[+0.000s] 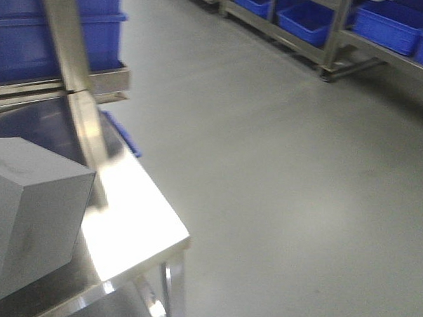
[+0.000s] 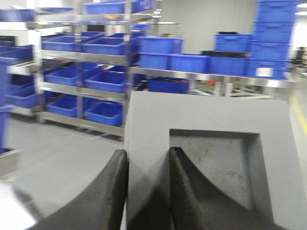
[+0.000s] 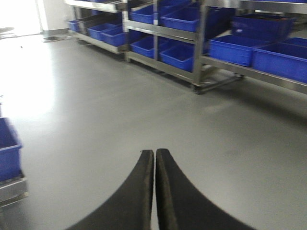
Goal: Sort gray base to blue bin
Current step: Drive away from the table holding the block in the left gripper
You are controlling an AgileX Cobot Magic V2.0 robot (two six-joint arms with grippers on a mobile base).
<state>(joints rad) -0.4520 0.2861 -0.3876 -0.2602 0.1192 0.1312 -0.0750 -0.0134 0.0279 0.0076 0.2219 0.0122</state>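
Left wrist-mounted view gives the plainest reading: the left gripper (image 2: pixel 147 153) has its two curved black fingers (image 2: pixel 108 191) drawn narrow across one wall of the matte gray cube-like base (image 2: pixel 206 120), one finger on the outer face and the other inside the square shallow recess, so the block is pinched by that wall. In the exterior front-facing view the same gray base (image 1: pixel 33 214) sits at the lower left over the shiny stainless steel table (image 1: pixel 138 218); its underside hangs well clear of the tabletop. A polished steel rack post stands behind the table. The right gripper (image 3: pixel 154 152) is pressed together with nothing between its fingers and points out over the smooth gray floor (image 3: pixel 120 96), well apart from the block. Large blue plastic crates (image 1: pixel 48 46) stand stacked behind the table, and more fill the metal shelving racks (image 3: pixel 201 48) across the floor, but which one is the blue bin meant for this block cannot be singled out. As a judgement, the grasp is made and the task is in its early-middle part: the carry to the bin, the lowering inside its walls and the release are not yet done.
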